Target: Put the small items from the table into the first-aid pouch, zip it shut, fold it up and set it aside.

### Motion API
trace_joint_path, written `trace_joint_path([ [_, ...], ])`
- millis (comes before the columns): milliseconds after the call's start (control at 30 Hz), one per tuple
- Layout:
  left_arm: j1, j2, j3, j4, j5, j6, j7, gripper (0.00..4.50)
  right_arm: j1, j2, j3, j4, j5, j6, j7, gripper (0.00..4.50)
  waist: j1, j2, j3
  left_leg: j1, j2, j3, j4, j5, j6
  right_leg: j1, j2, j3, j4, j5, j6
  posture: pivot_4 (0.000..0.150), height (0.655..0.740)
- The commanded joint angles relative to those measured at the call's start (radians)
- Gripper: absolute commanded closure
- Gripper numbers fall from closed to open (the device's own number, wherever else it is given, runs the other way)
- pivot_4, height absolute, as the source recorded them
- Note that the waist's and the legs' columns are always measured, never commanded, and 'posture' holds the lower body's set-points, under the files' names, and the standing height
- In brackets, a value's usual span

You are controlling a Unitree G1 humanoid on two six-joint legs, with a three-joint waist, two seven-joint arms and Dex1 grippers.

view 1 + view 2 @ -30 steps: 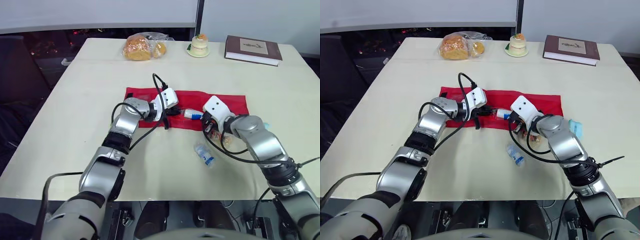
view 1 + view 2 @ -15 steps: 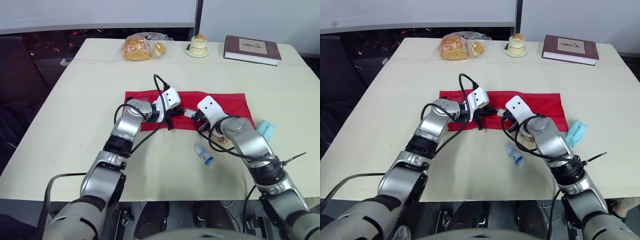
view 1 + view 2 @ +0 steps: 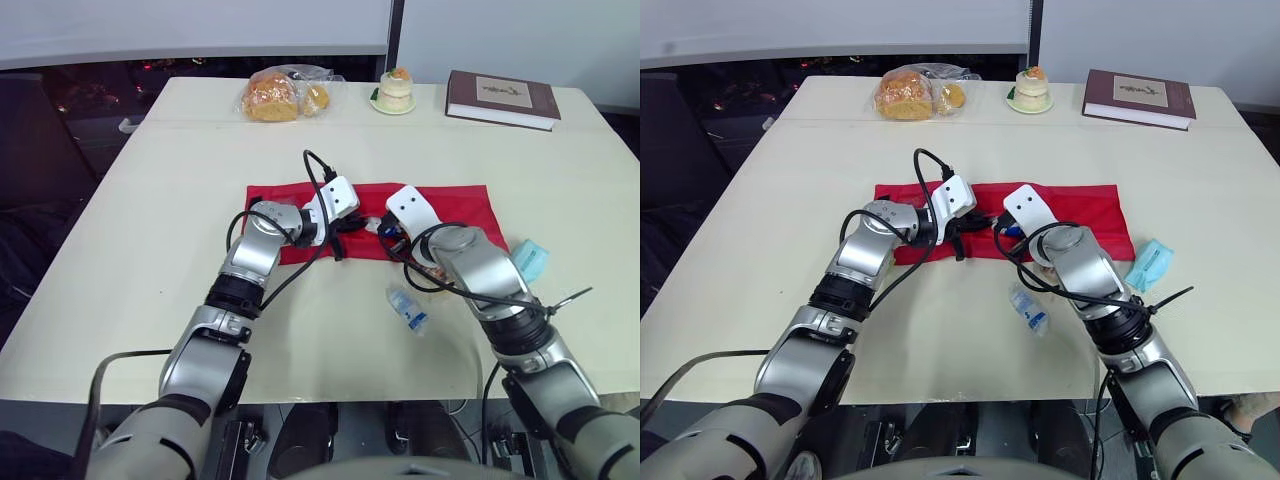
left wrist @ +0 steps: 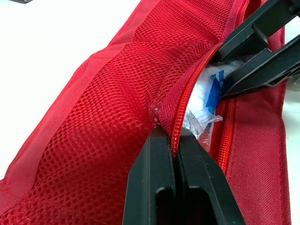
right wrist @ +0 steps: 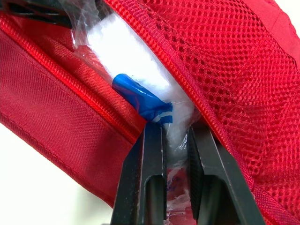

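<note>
At the middle of the surface [image 3: 170,200] the red first-aid pouch [image 3: 455,205] lies flat and open along its zip. My left hand [image 4: 172,137] is pressed together on the edge of the mesh flap [image 4: 122,93], lifting it so the mouth gapes. My right hand [image 5: 176,130] pinches a clear-wrapped white packet [image 5: 133,58] with a blue mark, its front end already under that flap; I judge this to be the loading step, one hand holding the opening for the other. How deep the packet sits, and what else is inside, the mesh hides. My right forearm covers part of the pouch's near edge. Beside it a small sachet [image 3: 408,307] and a pale blue packet [image 3: 530,258] wait outside.
</note>
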Motion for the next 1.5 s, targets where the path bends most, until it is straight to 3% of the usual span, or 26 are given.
trace_joint_path([
  [33, -0.019, -0.022, -0.012, -0.051, -0.032, -0.026, -0.009, 4.5, -0.012, -0.012, 0.009, -0.031, 0.018, 0.004, 0.009, 4.48, 0.0, 0.0, 0.0, 0.0, 0.0, 0.0, 0.0, 0.0, 0.0, 0.0, 0.0, 0.0, 0.0, 0.0, 0.0, 0.15, 0.7289],
  [600, -0.026, -0.021, -0.004, -0.015, -0.03, -0.057, 0.023, 4.5, 0.001, -0.028, -0.066, -0.049, 0.039, 0.035, -0.017, 4.48, -0.001, 0.0, 0.0, 0.0, 0.0, 0.0, 0.0, 0.0, 0.0, 0.0, 0.0, 0.0, 0.0, 0.0, 0.0, 0.15, 0.7289],
  [900, -0.008, -0.048, -0.036, -0.052, -0.042, -0.055, -0.005, 4.5, -0.02, 0.111, -0.123, -0.009, 0.082, 0.029, -0.062, 4.48, -0.01, 0.0, 0.0, 0.0, 0.0, 0.0, -0.001, 0.0, 0.0, 0.0, 0.0, 0.0, 0.0, 0.0, 0.0, 0.15, 0.7289],
  [1067, 0.002, -0.057, -0.041, -0.054, -0.039, -0.055, 0.0, 4.5, -0.002, 0.288, -0.284, 0.037, 0.126, -0.007, -0.129, 4.48, -0.013, 0.0, 0.0, 0.0, 0.001, 0.0, -0.001, 0.0, 0.0, 0.0, 0.0, 0.0, 0.0, 0.0, 0.0, 0.15, 0.7289],
  [1500, 0.015, -0.062, -0.045, -0.053, -0.038, -0.056, 0.007, 4.5, -0.005, 0.393, -0.406, 0.07, 0.203, -0.026, -0.168, 4.48, -0.016, 0.001, 0.0, 0.0, 0.001, 0.0, -0.003, 0.0, 0.0, -0.001, 0.0, 0.0, -0.001, 0.0, 0.0, 0.15, 0.7289],
])
